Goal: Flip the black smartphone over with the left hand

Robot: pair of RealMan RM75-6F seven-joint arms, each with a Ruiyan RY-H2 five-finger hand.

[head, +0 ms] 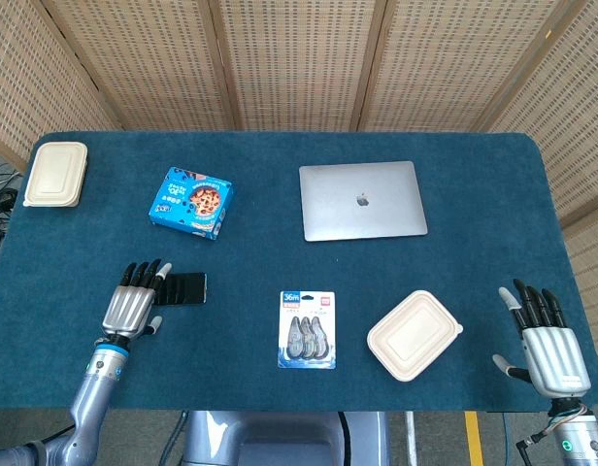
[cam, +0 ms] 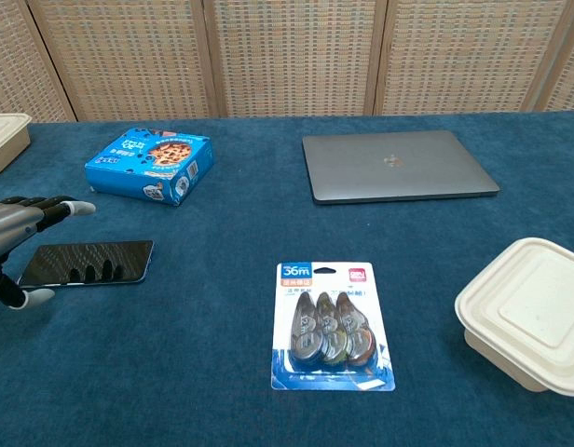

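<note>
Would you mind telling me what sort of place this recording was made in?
Probably a staged indoor test or lab setup rather than a home: a table covered in blue cloth, woven screens closing it in, and unrelated items laid out apart, such as a closed laptop and a cookie box.
</note>
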